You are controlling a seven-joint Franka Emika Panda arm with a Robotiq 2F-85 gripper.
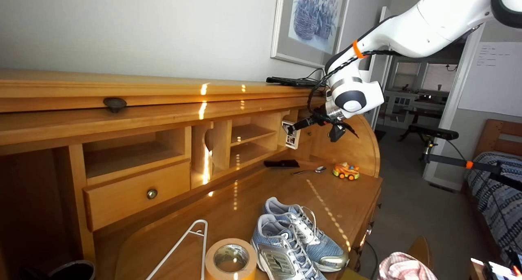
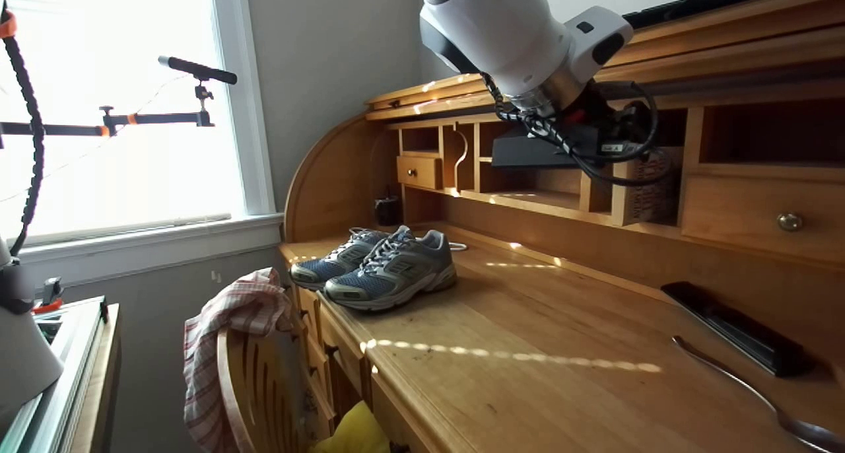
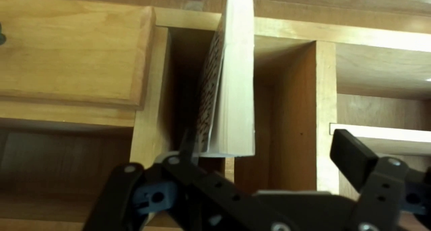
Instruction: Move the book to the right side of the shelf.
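The book [image 3: 237,89] stands on edge in the pigeonhole of the wooden hutch, the shelf [image 3: 293,120]. Its pale page edge faces out and juts past the shelf front. Its marked cover faces the knobbed drawer. Its whitish, picture-marked other face shows in an exterior view [image 1: 291,140], and its lettered cover in an exterior view [image 2: 650,192]. My gripper [image 3: 266,141] is open in the wrist view. One dark finger lies close beside the marked cover; touching cannot be told. The other finger is well apart, before the divider. In an exterior view, the gripper [image 1: 304,125] partly covers the book.
A knobbed drawer [image 3: 70,52] adjoins the pigeonhole. On the desktop lie a dark slab [image 1: 281,163], a spoon [image 1: 312,170], an orange toy car [image 1: 346,171], sneakers [image 1: 293,235], a tape roll [image 1: 231,259] and a white hanger [image 1: 179,247]. A dark flat device [image 1: 291,81] rests on the hutch top.
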